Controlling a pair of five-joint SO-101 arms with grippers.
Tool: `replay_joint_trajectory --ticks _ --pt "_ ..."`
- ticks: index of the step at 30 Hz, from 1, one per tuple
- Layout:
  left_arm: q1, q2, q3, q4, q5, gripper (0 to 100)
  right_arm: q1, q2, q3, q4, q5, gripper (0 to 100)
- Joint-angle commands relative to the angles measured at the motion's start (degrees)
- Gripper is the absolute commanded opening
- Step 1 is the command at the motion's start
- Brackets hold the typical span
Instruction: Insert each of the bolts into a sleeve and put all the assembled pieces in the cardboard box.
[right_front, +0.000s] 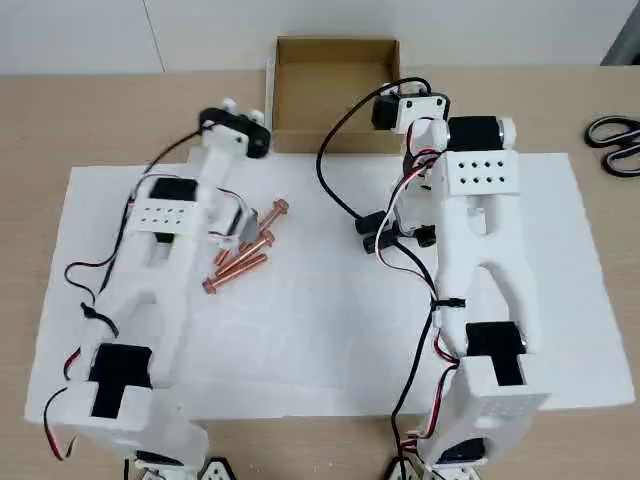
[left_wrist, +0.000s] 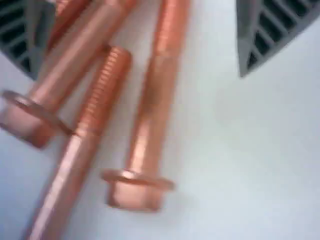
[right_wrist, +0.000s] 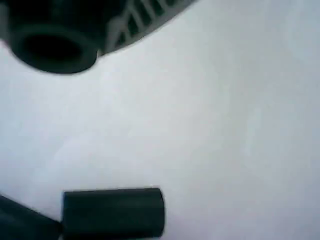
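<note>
On the table (right_front: 100, 110), as seen from the high camera, a white sheet (right_front: 320, 340) was spread beneath both arms. The cardboard box (right_front: 330, 90) was set at the sheet's far edge, between the arms. Several copper bolts (right_front: 240, 262) were heaped loosely on the sheet, with the left gripper (right_front: 243, 228) lowered just over them. Black sleeves (right_front: 372, 228) were gathered beside the right gripper (right_front: 395, 215), well apart from the bolts. Scissors (right_front: 612, 142) were left on the bare table at the right.

From the left wrist, the grey fingers (left_wrist: 270, 30) were seen spread wide, with bolts lying between them and nothing gripped.

From the right wrist, one of the sleeves (right_wrist: 112, 212) was seen lying on the sheet and another (right_wrist: 50, 45), end-on, close against the gripper. Whether that gripper was open or closed could not be told.
</note>
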Motion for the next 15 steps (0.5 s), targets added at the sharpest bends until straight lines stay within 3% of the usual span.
replay_joint_trajectory --ticks 1,15 --pt "-1.4 -0.3 -3.6 -1.1 1.3 24 -0.1 -3.4 -0.2 0.2 0.0 0.3" --pt "-1.6 9.3 -6.3 -6.2 1.3 24 -0.1 -3.4 -0.2 0.2 0.0 0.3"
